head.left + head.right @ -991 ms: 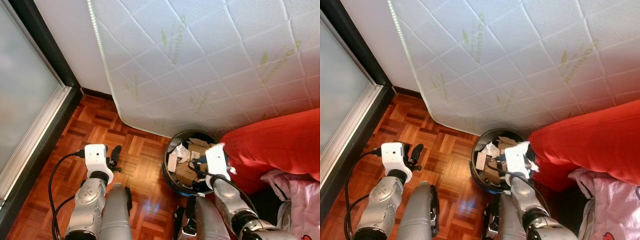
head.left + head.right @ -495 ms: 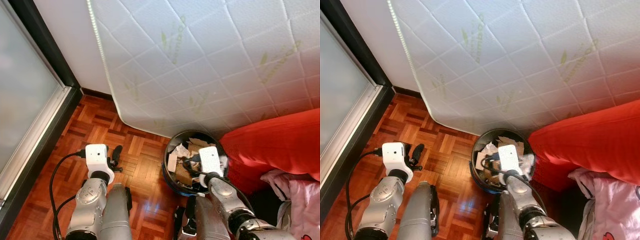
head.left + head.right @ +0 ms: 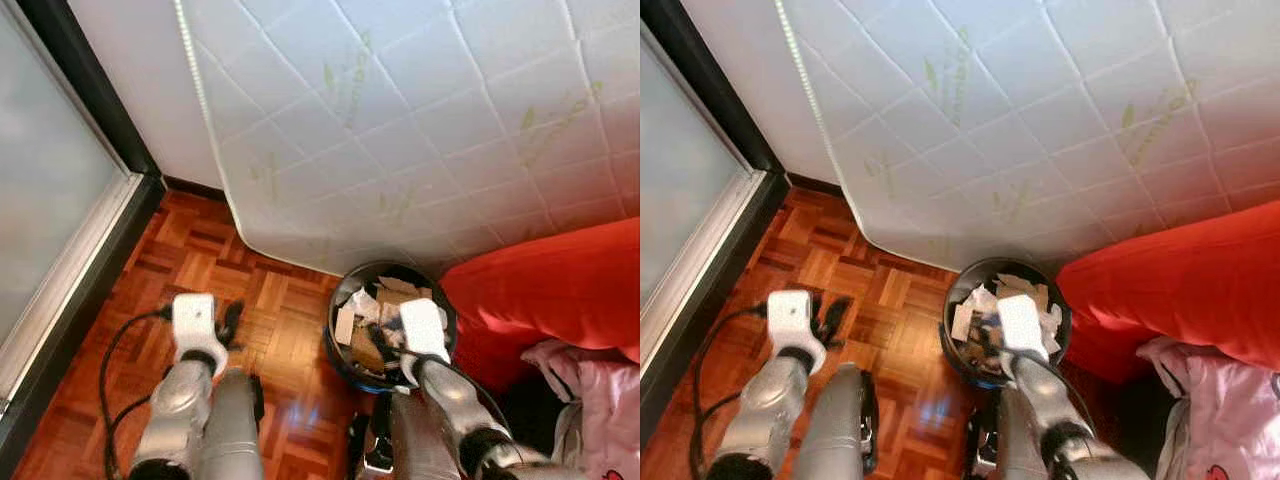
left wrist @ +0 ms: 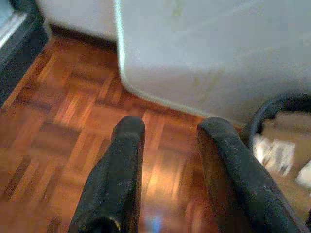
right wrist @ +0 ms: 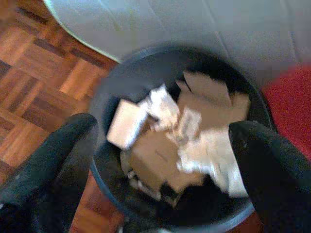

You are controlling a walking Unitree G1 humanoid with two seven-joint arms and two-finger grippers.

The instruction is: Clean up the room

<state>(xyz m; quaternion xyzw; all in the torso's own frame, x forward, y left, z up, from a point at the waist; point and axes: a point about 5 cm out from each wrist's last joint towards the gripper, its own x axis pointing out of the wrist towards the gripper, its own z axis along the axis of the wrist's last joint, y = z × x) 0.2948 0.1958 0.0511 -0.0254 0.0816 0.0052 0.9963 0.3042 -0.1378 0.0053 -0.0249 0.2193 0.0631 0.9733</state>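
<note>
Head views: The waste bin stands on the parquet floor, just beside the red sofa and below the leaning mattress. The right end effector hangs directly over the bin mouth, a position judged to suit dropping waste in. The left end effector is held forward over bare floor, apparently idle.

Left wrist view: The left end effector has its fingers parted moderately, with nothing between them; parquet lies beneath.

Right wrist view: The right end effector is spread wide and empty, straddling the bin. The bin is round, dark-walled and filled with crumpled paper and torn cardboard.
</note>
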